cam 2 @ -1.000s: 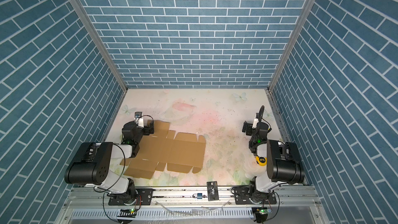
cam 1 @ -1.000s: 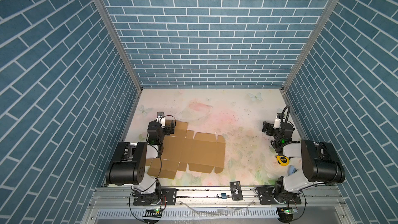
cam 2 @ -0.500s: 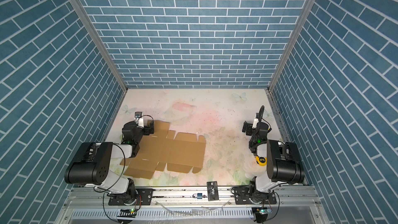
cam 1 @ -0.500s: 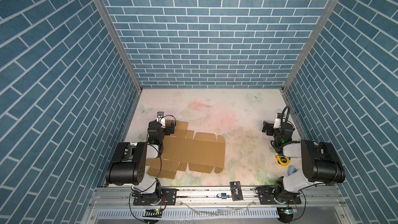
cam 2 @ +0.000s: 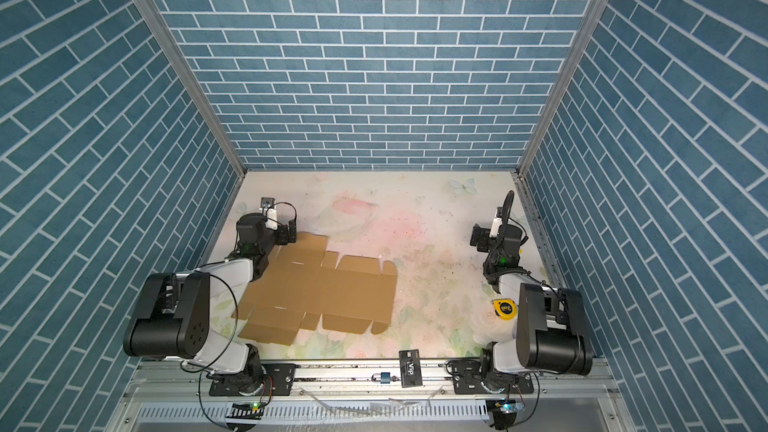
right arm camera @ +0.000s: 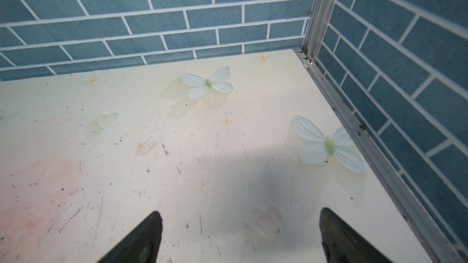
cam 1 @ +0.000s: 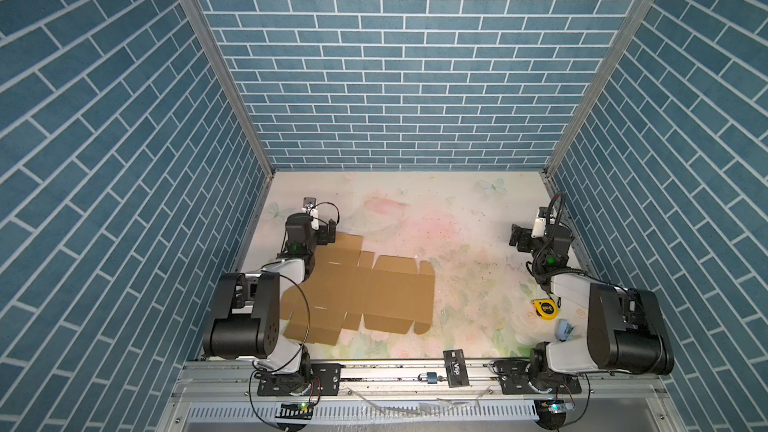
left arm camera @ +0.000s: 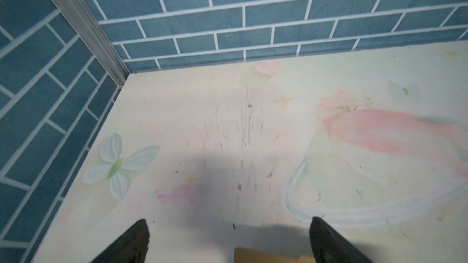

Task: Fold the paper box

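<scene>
Here's the stage: a pale tabletop point(cam 1: 415, 209) printed with pink washes and pastel butterflies point(right arm camera: 206, 83), scuffed with dark marks. Blue brick walls point(cam 1: 395, 76) box it in on three sides, with metal posts point(cam 1: 214, 64) in the corners.

The paper box point(cam 1: 374, 292) lies flat and unfolded, a tan die-cut sheet with its flaps spread out. The left gripper point(left arm camera: 229, 220) hangs at the sheet's far corner, fingers spread wide, nothing between them. In its wrist view a sliver of cardboard peeks in close by the fingers, with bare table ahead.

Well across the table, the right gripper point(right arm camera: 240, 210) is released too, fingers wide over bare surface, far from the sheet. Back behind that gripper, beside its arm, sits a yellow tape measure point(cam 1: 545, 309). On the front rail point(cam 1: 374, 371) lie a black card point(cam 1: 456, 367) and a small padlock point(cam 1: 428, 377).

Against a second ago, both grippers have risen a little and the sheet is in the same spot.
</scene>
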Robot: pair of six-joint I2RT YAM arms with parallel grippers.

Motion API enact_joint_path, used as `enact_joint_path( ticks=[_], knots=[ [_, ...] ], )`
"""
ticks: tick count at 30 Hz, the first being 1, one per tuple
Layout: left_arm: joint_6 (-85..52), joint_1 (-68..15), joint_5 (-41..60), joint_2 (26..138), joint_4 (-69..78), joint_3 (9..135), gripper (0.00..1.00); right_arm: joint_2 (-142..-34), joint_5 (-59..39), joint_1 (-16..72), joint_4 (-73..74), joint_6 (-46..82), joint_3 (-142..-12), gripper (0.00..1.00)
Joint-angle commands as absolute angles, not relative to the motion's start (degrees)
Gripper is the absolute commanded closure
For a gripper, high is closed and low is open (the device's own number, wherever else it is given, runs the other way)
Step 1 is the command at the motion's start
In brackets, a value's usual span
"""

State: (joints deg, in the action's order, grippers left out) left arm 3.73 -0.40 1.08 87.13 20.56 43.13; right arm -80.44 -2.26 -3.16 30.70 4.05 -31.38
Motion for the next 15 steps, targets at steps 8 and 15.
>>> enact_joint_path(
  ticks=[8,15],
  knots=[
    [-0.2,-0.6,3.9,83.7,-20.1,59.4,0.0,-81.7,-9.4,2.5,13.4,4.7,-45.6,0.06],
    [-0.4,-0.3,2.7,79.2,-22.6,55.8,0.0,-91.5,-13.6,12.7,8.8,3.8,-55.9,0.06]
  ],
)
